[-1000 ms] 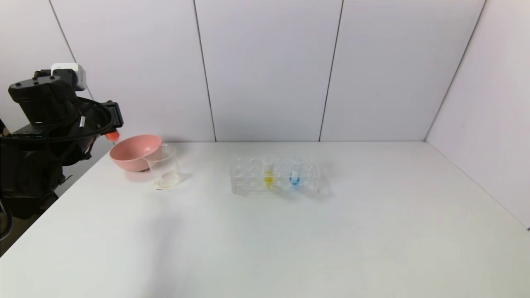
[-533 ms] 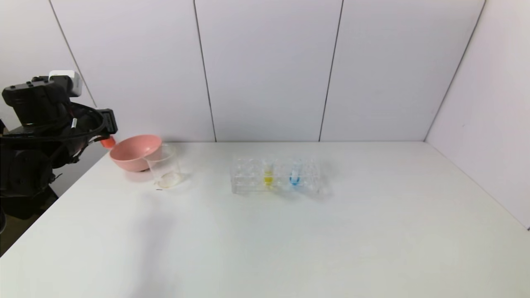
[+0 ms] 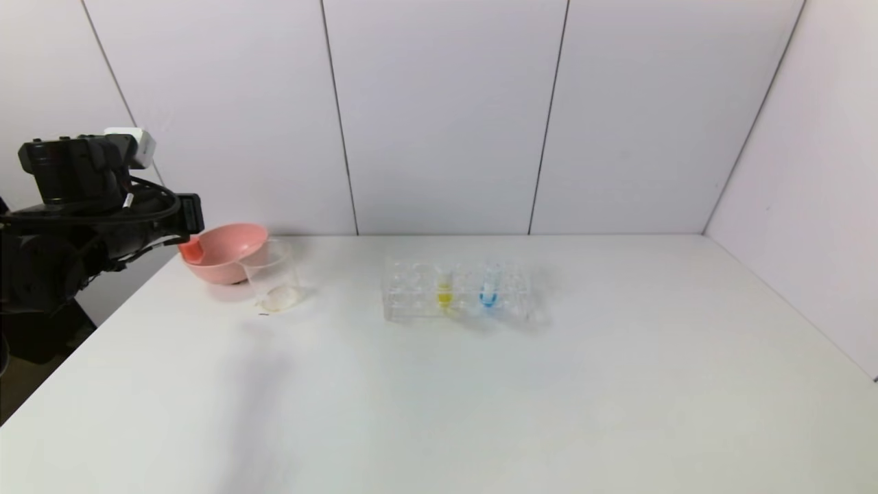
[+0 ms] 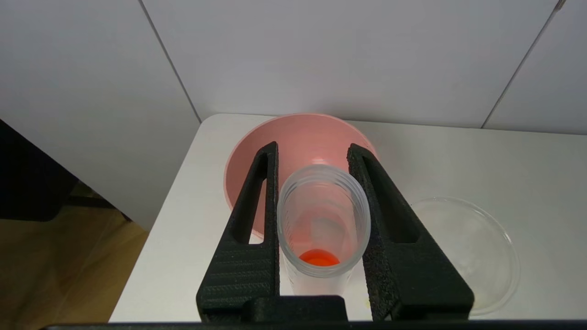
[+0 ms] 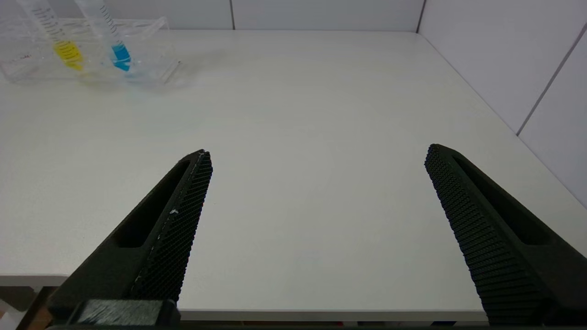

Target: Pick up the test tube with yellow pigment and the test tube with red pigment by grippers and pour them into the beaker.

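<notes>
At the far left corner of the white table (image 3: 480, 398), the left gripper (image 4: 321, 215) hangs over the pink bowl (image 3: 230, 250), its two black fingers (image 4: 250, 238) clenched on the tube with red liquid (image 4: 323, 220). From the head view only the tube's orange-red end (image 3: 193, 251) pokes out past the black arm, just at the bowl's near rim; the rest of the tube is hidden by the arm there. From the wrist you look straight down the tube's open mouth to a small red pool at its bottom, with the bowl behind it and the clear beaker (image 4: 467, 252) off to one side.

The beaker (image 3: 273, 278) stands a little apart from the bowl on its front right side, near the table's left edge, so the arm has little table under it on that side and dark floor just beyond. Whether anything lies in the beaker is hard to make out; its base looks faintly cloudy.

Toward the middle of the table sits the clear rack (image 3: 456, 291), well apart from the beaker, holding the tube with yellow liquid (image 3: 444, 288) and, to its right, a tube with blue liquid (image 3: 488, 289), both upright. The rack's clear walls blur into the tabletop.

The right gripper (image 5: 316, 197) hovers at the near right edge of the table, released, fingers spread wide, with a broad bare stretch of table between it and the rack (image 5: 87, 50). It lies outside the head view.
</notes>
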You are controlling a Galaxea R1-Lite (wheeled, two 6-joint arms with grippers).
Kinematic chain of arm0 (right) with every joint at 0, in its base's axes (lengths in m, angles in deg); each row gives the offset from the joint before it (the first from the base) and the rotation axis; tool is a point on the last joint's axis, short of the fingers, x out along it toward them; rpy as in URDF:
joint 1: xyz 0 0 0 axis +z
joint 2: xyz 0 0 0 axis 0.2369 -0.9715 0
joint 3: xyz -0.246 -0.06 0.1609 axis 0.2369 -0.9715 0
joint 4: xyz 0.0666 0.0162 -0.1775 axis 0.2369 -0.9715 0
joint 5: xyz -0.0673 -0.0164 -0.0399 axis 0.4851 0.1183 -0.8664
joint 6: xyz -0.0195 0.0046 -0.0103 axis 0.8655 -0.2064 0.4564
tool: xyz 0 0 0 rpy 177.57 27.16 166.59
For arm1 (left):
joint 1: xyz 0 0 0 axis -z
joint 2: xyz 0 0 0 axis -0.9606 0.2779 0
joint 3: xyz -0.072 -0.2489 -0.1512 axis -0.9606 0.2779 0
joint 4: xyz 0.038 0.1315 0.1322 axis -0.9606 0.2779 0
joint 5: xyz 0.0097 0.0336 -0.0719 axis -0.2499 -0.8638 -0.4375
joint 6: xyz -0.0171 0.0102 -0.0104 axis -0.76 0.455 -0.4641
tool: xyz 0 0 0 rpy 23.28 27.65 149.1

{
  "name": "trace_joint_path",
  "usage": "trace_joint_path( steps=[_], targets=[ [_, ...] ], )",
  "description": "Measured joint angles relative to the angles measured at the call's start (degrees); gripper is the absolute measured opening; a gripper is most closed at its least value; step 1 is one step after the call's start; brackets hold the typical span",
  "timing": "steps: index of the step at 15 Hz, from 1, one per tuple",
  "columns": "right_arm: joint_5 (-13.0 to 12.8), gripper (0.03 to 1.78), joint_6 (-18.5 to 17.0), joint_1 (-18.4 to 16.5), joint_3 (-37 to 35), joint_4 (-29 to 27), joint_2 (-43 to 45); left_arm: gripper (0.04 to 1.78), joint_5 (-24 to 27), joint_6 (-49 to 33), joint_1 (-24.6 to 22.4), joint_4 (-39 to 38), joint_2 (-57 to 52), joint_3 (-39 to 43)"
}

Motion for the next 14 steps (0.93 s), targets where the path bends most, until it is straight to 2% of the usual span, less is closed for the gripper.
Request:
trace_joint_path(
  steps=[14],
  targets=[
    [0.0,1.7,0.0,0.0,0.0,0.0,0.0,0.52,-0.2,-1.6,0.1,0.4,3.4,-1.0]
  ],
)
